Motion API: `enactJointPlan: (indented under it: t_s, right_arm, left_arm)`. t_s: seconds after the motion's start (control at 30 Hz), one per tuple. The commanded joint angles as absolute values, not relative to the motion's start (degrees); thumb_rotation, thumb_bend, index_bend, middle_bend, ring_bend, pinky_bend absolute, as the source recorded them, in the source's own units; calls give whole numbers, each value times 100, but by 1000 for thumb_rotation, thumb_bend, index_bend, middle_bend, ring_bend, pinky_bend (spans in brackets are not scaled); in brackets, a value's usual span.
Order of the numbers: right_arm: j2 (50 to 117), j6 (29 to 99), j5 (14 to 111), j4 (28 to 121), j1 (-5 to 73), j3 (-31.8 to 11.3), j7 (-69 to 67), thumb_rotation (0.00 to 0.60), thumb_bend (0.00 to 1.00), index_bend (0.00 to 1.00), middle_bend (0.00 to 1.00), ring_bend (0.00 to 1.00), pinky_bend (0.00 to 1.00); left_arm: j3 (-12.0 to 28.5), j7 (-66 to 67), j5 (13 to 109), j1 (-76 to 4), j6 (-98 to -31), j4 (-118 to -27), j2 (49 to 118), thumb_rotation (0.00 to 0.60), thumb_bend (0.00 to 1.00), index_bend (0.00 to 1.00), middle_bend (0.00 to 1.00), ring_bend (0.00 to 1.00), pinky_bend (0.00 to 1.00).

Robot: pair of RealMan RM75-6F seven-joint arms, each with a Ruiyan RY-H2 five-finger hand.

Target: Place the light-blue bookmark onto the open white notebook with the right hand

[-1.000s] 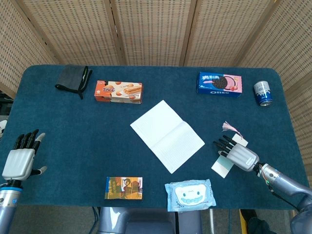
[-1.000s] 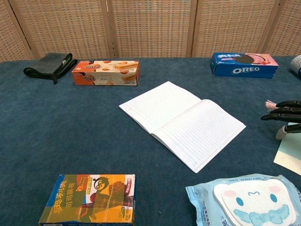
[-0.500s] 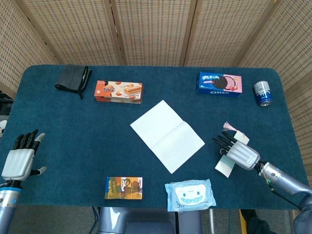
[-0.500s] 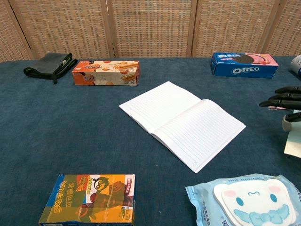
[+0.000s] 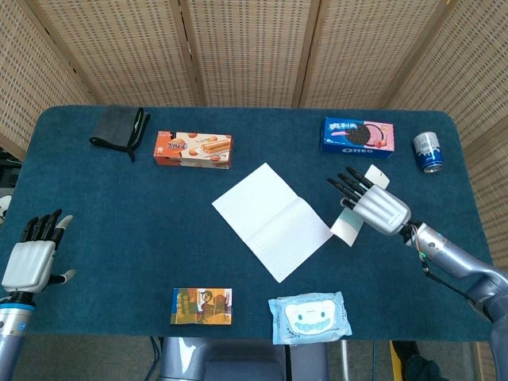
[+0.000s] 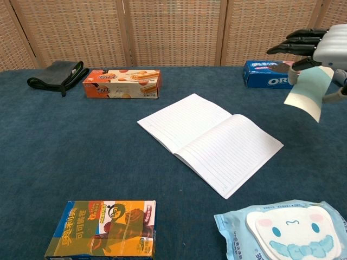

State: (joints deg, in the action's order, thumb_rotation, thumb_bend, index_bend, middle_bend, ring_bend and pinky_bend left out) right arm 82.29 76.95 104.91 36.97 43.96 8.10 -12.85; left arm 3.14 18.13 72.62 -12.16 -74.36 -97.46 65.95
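The open white notebook [image 5: 271, 220] [image 6: 210, 141] lies flat at the table's middle. My right hand [image 5: 371, 202] [image 6: 320, 47] hovers above the table just right of the notebook and holds the light-blue bookmark [image 5: 346, 226] [image 6: 307, 93], which hangs down from under its fingers, clear of the cloth. The bookmark's lower end is close to the notebook's right corner in the head view. My left hand [image 5: 33, 255] hovers open above the table's near left edge with nothing in it; the chest view does not show it.
An Oreo box [image 5: 358, 136] and a can [image 5: 428, 152] stand at the back right. A biscuit box [image 5: 193, 149] and a dark pouch [image 5: 119, 128] are at the back left. A snack box [image 5: 202, 305] and wet-wipes pack [image 5: 309, 316] lie near the front.
My right hand has lifted the bookmark off the table and carried it up and left, toward the notebook's right corner. The left hand has not moved.
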Motion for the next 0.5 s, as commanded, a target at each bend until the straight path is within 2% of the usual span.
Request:
enactJointPlan:
  t_s: [0.03, 0.27, 0.5]
  right_arm:
    - [7760, 6535, 10126, 4866, 5096, 375, -544, 600, 311, 545, 0, 0, 0]
    - [7859, 5197, 9620, 5740, 5751, -94, 450, 600, 319, 546, 0, 0, 0]
    - [8570, 4230, 9182, 5483, 6300, -430, 990, 600, 363, 546, 0, 0, 0]
  left_arm:
    - [333, 1787, 7206, -1234, -7392, -9714, 6582, 600, 0, 0, 0, 0, 0]
    - [418, 1687, 6956, -1311, -7196, -9597, 6557, 600, 0, 0, 0, 0, 0]
    - [505, 1634, 6668, -1405, -6981, -9494, 6537, 600, 0, 0, 0, 0, 0]
